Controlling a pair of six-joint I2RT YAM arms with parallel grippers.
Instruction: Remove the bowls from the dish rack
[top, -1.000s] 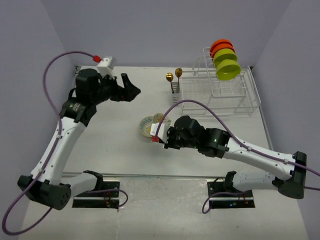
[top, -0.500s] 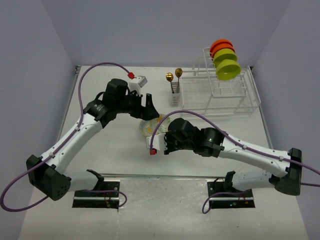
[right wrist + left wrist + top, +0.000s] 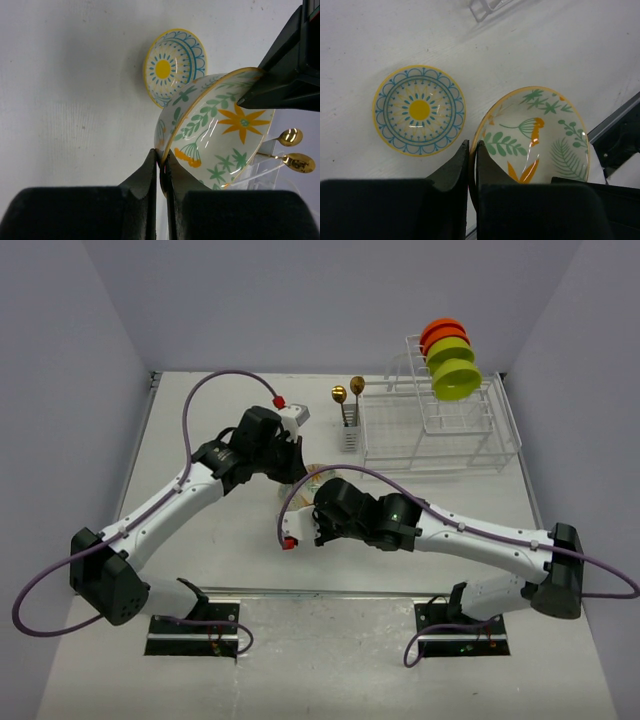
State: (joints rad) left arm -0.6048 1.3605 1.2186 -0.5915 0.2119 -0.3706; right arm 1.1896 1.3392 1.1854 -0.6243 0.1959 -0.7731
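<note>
Both the left pincer [image 3: 471, 146] and right pincer [image 3: 160, 153] pinch the leafy bowl [image 3: 215, 125] over a white table [image 3: 240, 545] between lilac walls [image 3: 300, 300].

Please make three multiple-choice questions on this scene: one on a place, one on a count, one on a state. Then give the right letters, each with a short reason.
1. Where is the blue-and-yellow bowl in relation to the dish rack?
A. inside it
B. outside it, flat on the table
C. on top of it

2. How many gold spoons stand in the caddy?
A. one
B. two
C. four

3. What is the state of the leaf-patterned bowl?
A. lying free on the table
B. upside down
C. pinched at its rim by both tools

Answers:
1 B: the left wrist view shows it resting on the white surface.
2 B: two gold heads rise from the caddy.
3 C: the left tool and the right tool each close on its rim.
</note>
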